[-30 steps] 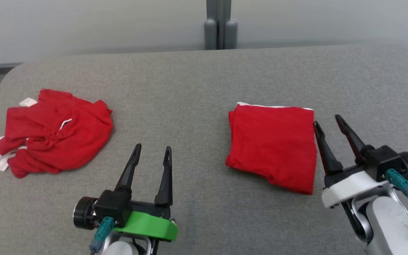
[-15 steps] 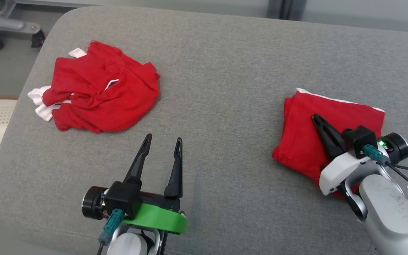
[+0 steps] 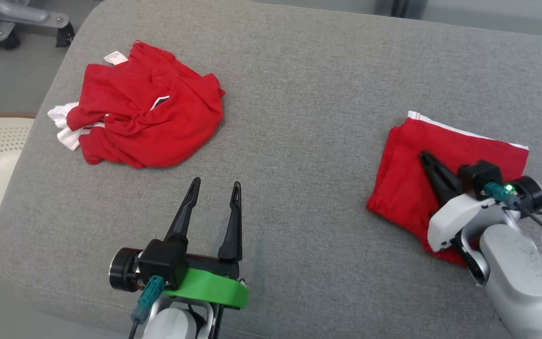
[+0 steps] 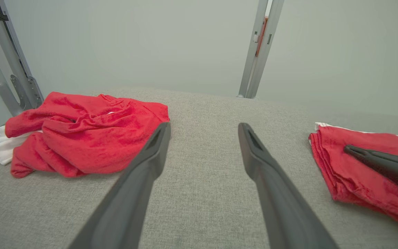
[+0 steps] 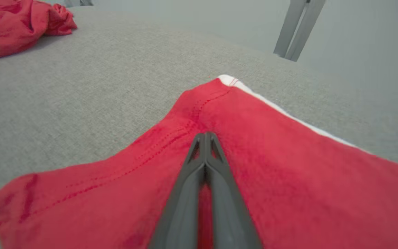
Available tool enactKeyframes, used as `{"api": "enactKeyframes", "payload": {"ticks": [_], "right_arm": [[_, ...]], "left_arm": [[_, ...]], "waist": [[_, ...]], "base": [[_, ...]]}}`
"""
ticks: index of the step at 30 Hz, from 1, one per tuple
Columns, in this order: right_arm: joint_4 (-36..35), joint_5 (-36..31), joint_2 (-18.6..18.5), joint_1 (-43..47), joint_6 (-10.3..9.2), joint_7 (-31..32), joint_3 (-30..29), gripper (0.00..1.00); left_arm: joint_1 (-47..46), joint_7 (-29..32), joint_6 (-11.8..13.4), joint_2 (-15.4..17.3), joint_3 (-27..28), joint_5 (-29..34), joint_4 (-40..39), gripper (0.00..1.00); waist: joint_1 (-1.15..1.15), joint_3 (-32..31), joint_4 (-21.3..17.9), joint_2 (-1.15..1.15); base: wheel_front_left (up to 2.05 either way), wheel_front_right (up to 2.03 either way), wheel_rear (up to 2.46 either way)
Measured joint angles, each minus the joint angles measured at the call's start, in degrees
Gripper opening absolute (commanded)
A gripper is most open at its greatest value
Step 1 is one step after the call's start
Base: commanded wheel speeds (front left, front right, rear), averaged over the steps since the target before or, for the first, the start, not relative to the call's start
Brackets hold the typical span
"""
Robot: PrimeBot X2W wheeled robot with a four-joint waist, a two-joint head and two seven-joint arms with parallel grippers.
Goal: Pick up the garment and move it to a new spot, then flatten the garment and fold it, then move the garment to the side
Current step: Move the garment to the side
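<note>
The left pincer hovers with fingers spread wide, pointing forward. The right pincer has its fingers pressed together, angled forward and left from a pale forearm.

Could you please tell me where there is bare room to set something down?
The widest bare stretch of the grey cushioned surface lies between the crumpled red garment and the folded red garment, beyond the open left gripper. The far strip behind both is bare too. The right side is crowded: the shut right gripper lies over that garment.
</note>
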Motion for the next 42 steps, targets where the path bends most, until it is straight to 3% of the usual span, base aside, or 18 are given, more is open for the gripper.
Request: {"api": "enactKeyframes", "payload": {"ticks": [6,13,19,27,28,29,30,37,42], "right_arm": [[-1.7,-2.47,0.36,2.57,-0.01,0.04,-7.21,0.0],[1.98,-1.76,2.89,3.26,-0.01,0.05,-7.78,0.0],[-3.97,-0.05,3.99,3.87,-0.01,0.05,-7.94,0.0],[-12.49,1.8,4.23,10.67,-0.02,0.05,-14.25,0.0],[-13.51,1.79,4.46,11.8,-0.02,0.05,-15.36,0.16],[-14.61,1.7,4.78,12.88,-0.02,0.05,-16.57,0.74],[-15.49,1.68,5.2,13.91,-0.02,0.05,-17.51,1.0],[-19.5,-0.73,8.67,19.17,-0.03,0.05,-22.18,1.0],[-20.39,-2.63,11.22,21.76,-0.02,0.05,-22.38,1.0]], "left_arm": [[-0.4,0.0,-0.21,0.0,0.23,0.01,0.27,1.0],[-0.35,0.0,-0.8,0.0,0.8,0.6,1.18,1.0],[0.77,0.0,-1.58,-0.01,3.13,1.67,1.76,1.0],[2.21,0.0,-1.86,-0.01,6.39,1.69,1.18,1.0],[2.42,0.0,-1.87,-0.01,6.8,1.68,1.09,1.0],[2.58,0.01,-1.89,-0.01,7.08,1.68,1.04,1.0],[2.74,0.0,-2.09,-0.01,7.3,1.68,1.03,1.0],[4.79,0.0,-2.85,-0.01,8.12,1.93,1.51,1.0],[6.65,0.0,-3.57,-0.01,7.69,3.75,3.13,1.0]], "waist": [[0.0,-0.75,-2.15,0.0],[0.0,-1.78,-4.07,0.0],[0.0,-3.57,-6.53,0.0],[0.0,-6.75,-11.05,0.0],[0.0,-7.2,-11.69,0.0],[0.0,-7.63,-12.34,0.0],[0.0,-8.07,-12.98,0.0],[0.0,-10.82,-16.37,0.0],[0.0,-12.74,-17.89,0.0]], "base": [[0.0,0.0,0.0],[0.0,0.0,0.0],[0.0,0.0,0.0],[0.0,0.0,0.0],[0.0,0.0,0.0],[0.0,0.0,0.0],[0.0,0.0,0.0],[0.0,0.0,0.0],[0.0,0.0,0.0]]}}
